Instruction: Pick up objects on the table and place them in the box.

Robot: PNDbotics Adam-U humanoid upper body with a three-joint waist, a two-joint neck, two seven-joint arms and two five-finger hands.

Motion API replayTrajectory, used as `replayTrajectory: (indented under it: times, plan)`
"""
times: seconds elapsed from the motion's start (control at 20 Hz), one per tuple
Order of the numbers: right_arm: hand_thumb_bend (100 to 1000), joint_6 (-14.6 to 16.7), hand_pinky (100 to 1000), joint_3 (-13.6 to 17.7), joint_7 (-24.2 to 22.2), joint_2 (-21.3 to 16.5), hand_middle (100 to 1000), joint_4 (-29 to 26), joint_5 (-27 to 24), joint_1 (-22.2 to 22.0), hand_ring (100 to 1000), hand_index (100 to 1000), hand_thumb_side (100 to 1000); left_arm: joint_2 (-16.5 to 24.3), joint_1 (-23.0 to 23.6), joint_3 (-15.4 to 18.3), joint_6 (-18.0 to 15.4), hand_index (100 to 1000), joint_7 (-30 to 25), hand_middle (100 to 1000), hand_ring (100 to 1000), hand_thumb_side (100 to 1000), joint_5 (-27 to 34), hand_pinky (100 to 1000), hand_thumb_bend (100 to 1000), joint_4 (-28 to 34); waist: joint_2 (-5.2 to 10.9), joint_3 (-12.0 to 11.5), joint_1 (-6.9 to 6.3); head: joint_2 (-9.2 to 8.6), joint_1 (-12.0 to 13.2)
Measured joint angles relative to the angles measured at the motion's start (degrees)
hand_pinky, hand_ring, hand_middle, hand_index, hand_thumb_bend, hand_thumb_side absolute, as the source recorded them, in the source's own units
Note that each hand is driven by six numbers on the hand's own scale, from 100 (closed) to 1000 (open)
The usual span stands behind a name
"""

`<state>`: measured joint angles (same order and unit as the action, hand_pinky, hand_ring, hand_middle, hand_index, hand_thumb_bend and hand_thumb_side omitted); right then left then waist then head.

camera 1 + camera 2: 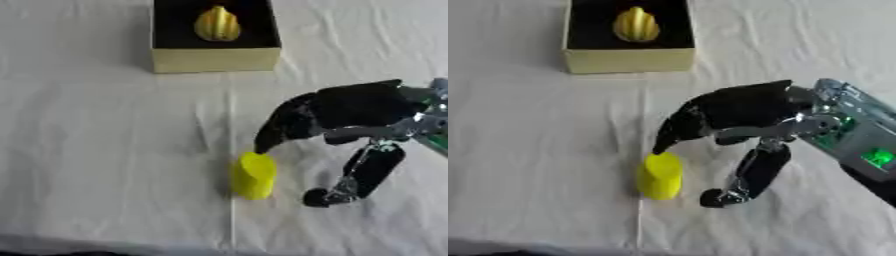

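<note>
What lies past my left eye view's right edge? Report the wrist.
Observer: The right eye view shows the right hand with more of its silver wrist.
Operator: Report any lights there.
Observer: A bright green light glows on the forearm behind the wrist.
Operator: Trace that forearm.
Observer: It runs down and out at the frame's right edge.

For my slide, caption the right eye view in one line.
Black right hand reaching down over a small yellow plastic cup on the white tablecloth, yellow ridged fruit already in the box.
</note>
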<state>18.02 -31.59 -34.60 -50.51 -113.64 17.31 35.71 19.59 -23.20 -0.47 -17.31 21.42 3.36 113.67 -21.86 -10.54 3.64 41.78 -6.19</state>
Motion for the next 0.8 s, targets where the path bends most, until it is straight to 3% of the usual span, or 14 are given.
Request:
replayTrajectory:
  times: [0.8]
  plan:
    - [363,-6.36,879,-0.98,0.57,3.53,836,0.00,5.15,-0.52,804,906,354,-0.52,-0.01,-0.01,0.12,840,-0.29,767,886,769,0.27,844,104,0.00,-1.12,-0.87,0.00,-0.90,-0.77]
